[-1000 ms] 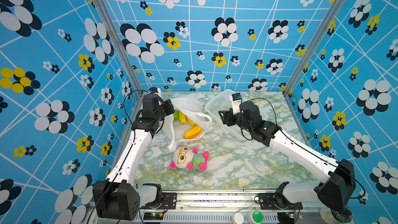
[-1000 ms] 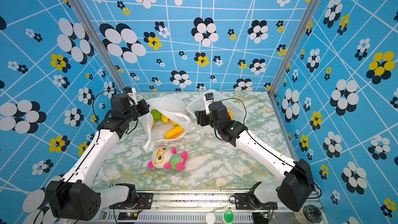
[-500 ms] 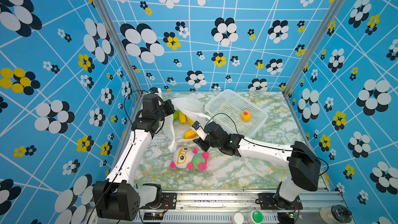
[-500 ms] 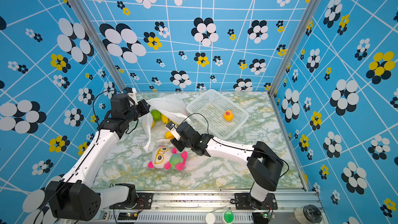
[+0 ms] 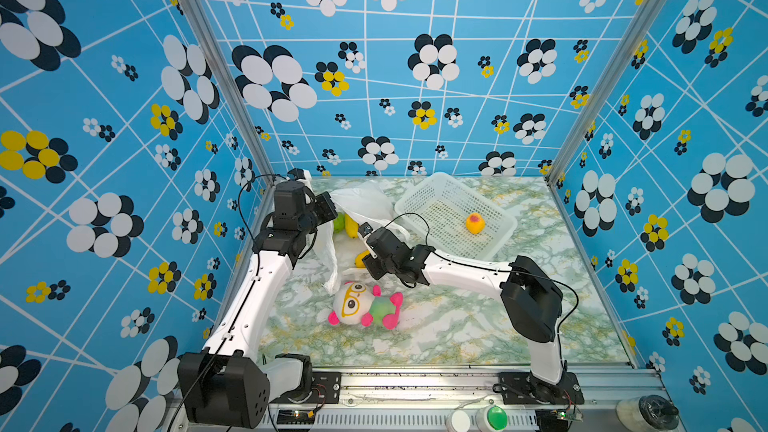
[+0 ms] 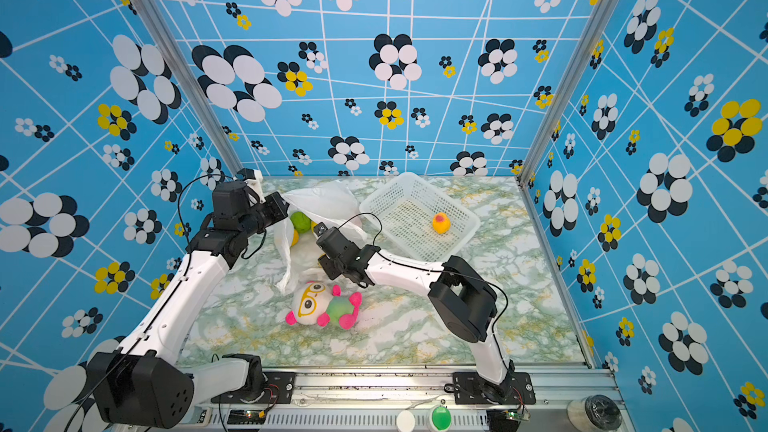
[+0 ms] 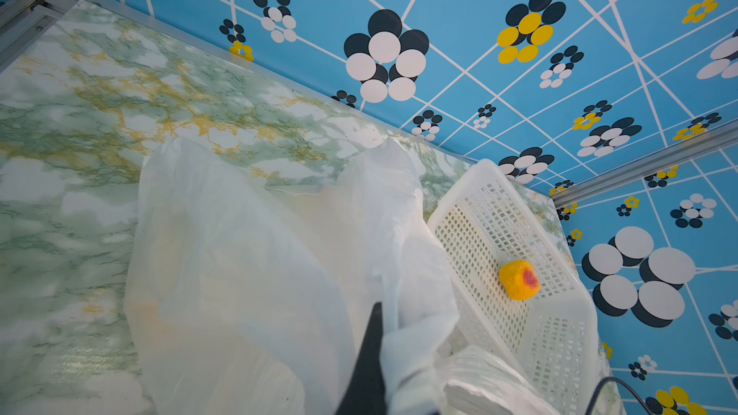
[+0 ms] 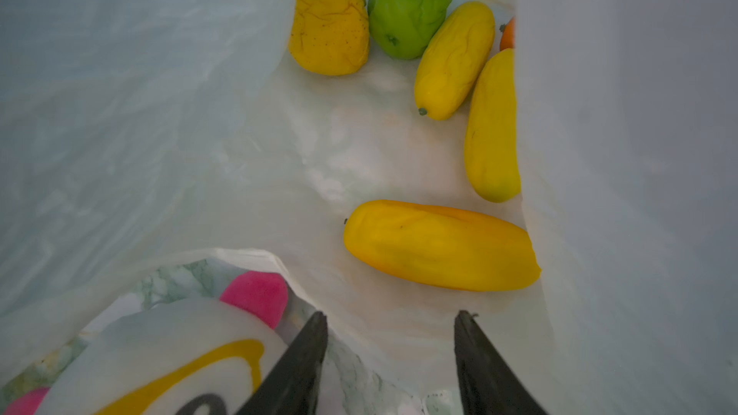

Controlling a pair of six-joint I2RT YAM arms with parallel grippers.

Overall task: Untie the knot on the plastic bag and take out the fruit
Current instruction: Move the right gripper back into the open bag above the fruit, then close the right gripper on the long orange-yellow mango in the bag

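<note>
The plastic bag point(image 5: 365, 201) point(image 6: 324, 201) lies at the rear left with its mouth gaping; the knot is out of view. My left gripper point(image 7: 389, 337) point(image 5: 332, 209) is shut on a fold of the bag point(image 7: 239, 253) and holds it up. My right gripper point(image 8: 389, 321) point(image 5: 365, 265) is open and empty at the bag's mouth, just short of a long orange-yellow fruit point(image 8: 439, 245). Deeper inside lie two yellow fruits point(image 8: 493, 129), a green one point(image 8: 409, 3) and a yellow mango shape point(image 8: 329, 21). A yellow fruit with a red spot point(image 5: 474, 223) point(image 7: 519, 279) lies in the basket.
The white perforated basket point(image 5: 436, 209) point(image 6: 399, 209) point(image 7: 479, 233) stands at the rear right of the bag. A white, green and pink plush doll point(image 5: 361, 305) point(image 6: 320, 305) point(image 8: 159, 353) lies in front of the bag's mouth, close beside my right fingers. Blue patterned walls enclose the marble table.
My right arm swung from over the basket down to the bag's mouth, leaving the yellow-red fruit in the basket. The left arm has not moved.
</note>
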